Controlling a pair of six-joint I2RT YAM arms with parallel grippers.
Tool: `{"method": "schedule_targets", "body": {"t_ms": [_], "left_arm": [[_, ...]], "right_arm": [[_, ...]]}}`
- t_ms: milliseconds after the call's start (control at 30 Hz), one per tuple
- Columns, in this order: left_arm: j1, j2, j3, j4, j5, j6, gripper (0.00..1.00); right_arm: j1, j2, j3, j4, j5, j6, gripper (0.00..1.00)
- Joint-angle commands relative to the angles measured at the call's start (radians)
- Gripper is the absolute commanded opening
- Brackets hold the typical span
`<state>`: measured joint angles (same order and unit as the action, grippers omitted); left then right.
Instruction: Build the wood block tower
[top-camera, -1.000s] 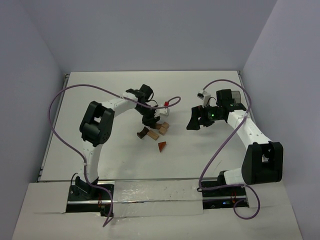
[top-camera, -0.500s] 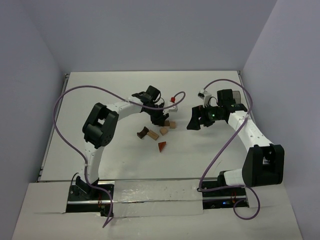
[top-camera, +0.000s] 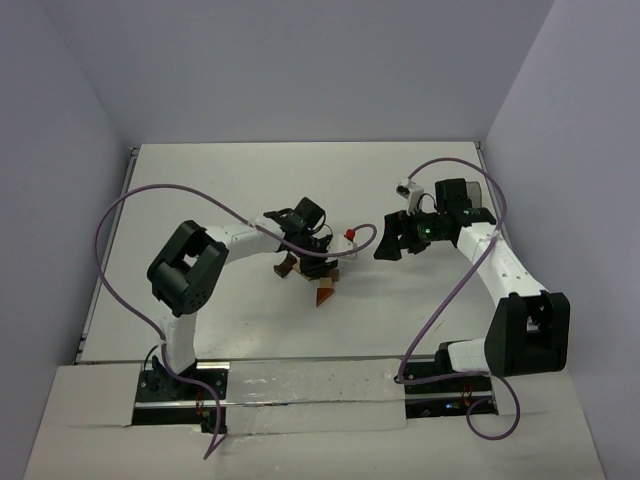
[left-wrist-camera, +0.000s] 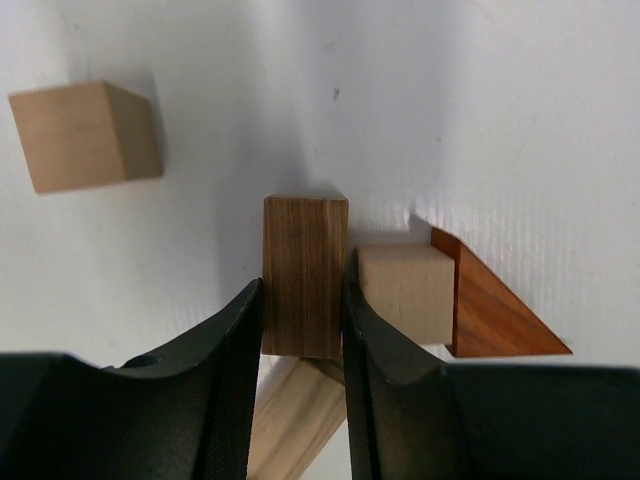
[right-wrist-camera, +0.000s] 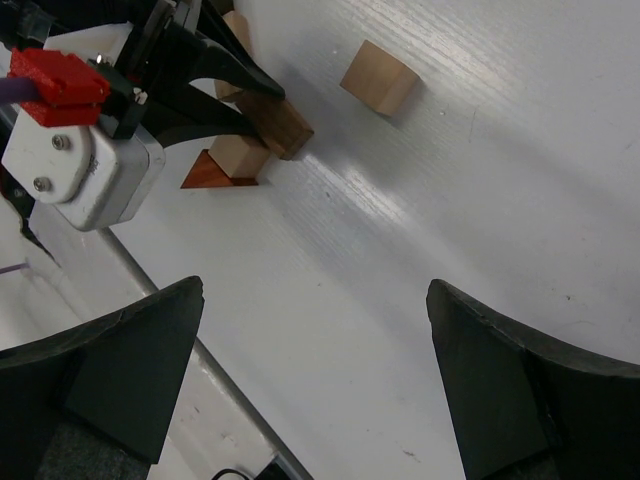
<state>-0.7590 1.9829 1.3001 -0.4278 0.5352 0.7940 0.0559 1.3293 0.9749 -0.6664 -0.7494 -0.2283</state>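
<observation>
Gripping 1 brown block (left-wrist-camera: 305, 285), left jaws sit beside 1 tan cube (left-wrist-camera: 405, 290).

White table (top-camera: 200, 180); plain lavender walls (top-camera: 300, 70) on three sides.

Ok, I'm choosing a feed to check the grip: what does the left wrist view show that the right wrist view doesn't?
Only left wrist: the left claw pressing flat on both sides of the dark brown block. Only right wrist: the right claw standing open, and a red plug behind the left claw. Both: that block, the tan cube against the reddish wedge, and a loose tan cube.
</observation>
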Motion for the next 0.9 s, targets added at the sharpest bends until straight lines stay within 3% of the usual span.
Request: {"method": "schedule_targets", "body": {"t_ms": [0, 433, 667, 867], "left_arm": [[0.041, 0.014, 0.021, -0.089, -0.051, -0.030, 0.07], [0.231, -0.021, -0.029, -0.158, -0.124, -0.051, 0.06], [0.239, -0.066, -0.112, -0.142, -0.107, -0.020, 0.06], [0.223, -0.048, -0.041, -0.174, -0.044, 0.012, 0.10]], "right_arm": [[-0.008, -0.049, 0.016, -0.002, -0.011, 0.004, 1.00], [-0.007, -0.045, 0.019, -0.004, -0.013, 0.000, 1.00], [-0.007, -0.047, 0.019, -0.009, -0.019, -0.007, 1.00], [-0.005, -0.039, 0.016, -0.012, -0.030, -0.016, 1.00]]}}
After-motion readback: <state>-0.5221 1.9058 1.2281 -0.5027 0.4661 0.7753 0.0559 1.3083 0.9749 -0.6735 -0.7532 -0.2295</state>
